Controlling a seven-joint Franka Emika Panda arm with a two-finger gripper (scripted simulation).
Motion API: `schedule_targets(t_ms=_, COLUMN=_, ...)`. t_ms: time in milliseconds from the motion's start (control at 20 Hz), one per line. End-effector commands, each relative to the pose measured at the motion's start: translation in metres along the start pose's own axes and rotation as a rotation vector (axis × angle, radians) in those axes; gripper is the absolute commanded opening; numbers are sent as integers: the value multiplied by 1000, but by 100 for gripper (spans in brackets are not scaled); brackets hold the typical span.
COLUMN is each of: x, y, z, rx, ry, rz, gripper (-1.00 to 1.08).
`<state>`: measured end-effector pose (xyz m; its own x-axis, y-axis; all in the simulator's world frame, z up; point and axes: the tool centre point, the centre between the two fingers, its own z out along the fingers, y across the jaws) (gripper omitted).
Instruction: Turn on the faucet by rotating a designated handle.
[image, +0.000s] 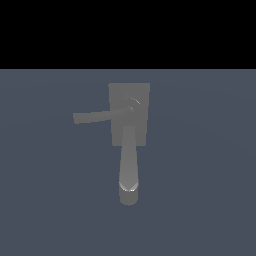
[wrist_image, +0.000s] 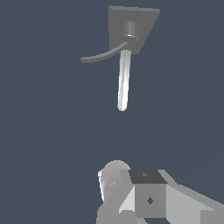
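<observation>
Spout (image: 128, 170) toward camera, handle (image: 92, 117) lying toward exterior view's left

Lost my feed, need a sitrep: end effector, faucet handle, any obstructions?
End effector far from faucet, holding nothing; jaw state unreadable. Handle untouched, pointing to exterior view's left. Nothing in the way.

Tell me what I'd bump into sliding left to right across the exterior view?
The tip of the handle → the round hub where it joins the faucet → the base block's right edge. The spout sits below the hub, so it's left out.
</observation>
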<state>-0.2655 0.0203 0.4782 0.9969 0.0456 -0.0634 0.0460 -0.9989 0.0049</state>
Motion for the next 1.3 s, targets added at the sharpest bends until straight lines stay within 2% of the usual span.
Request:
schedule_targets(t_ms=0, x=0, y=0, z=0, rx=0, ry=0, rz=0, gripper=-100)
schedule_targets(t_ms=150, x=0, y=1, z=-1, rx=-9, ry=5, rz=3, gripper=-100)
schedule_targets(t_ms=300, x=1, y=2, z=-3, rx=-37, ry=19, rz=10, gripper=-100)
schedule_targets(t_ms=450, x=2, y=4, z=-8, rx=-83, ry=43, rz=23, gripper=-100)
schedule_targets(t_ms=600, x=3, y=8, z=-14, rx=-147, ry=78, rz=41, gripper=-100)
schedule_targets(t_ms=850, x=7, y=13, z=-31, rx=-295, ry=161, rz=79, gripper=-100)
schedule_targets(t_ms=1250, x=11, y=13, z=-76, rx=-609, ry=346, rz=146, gripper=-100)
